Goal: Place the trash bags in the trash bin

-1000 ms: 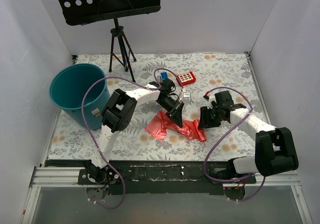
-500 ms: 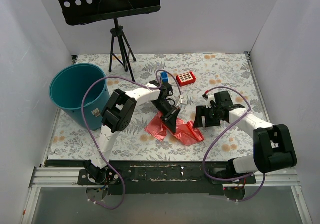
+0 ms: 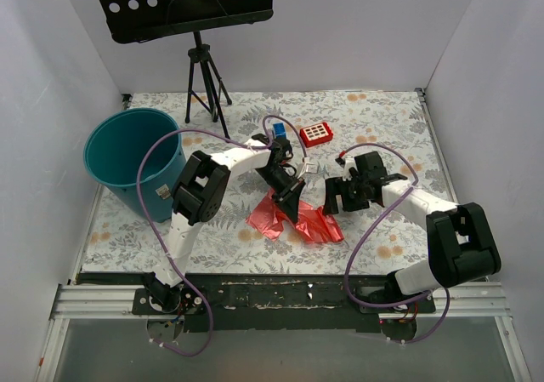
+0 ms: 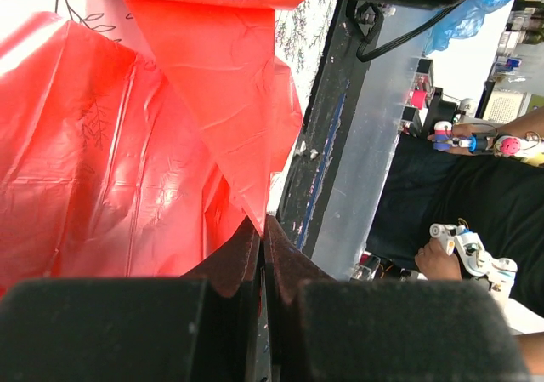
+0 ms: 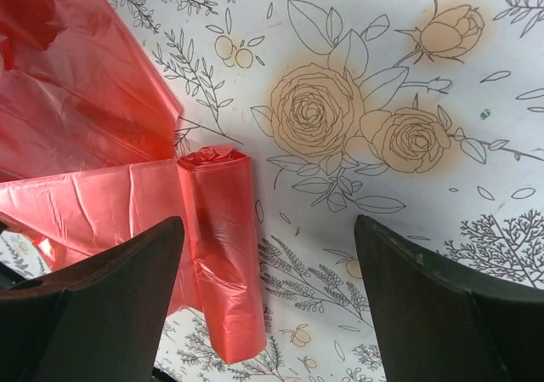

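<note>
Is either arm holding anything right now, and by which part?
The left end effector pinches a pointed fold of the red trash bag. The right end effector, open, holds nothing.

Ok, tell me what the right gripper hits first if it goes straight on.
Likely the rolled end of the trash bag, just off centre between the fingers of the open right gripper; otherwise the flowered table cover beside it. Depth is hard to judge.

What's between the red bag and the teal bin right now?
Top external view: the left arm's black elbow joint and its purple cable sit between the trash bag and the trash bin.
</note>
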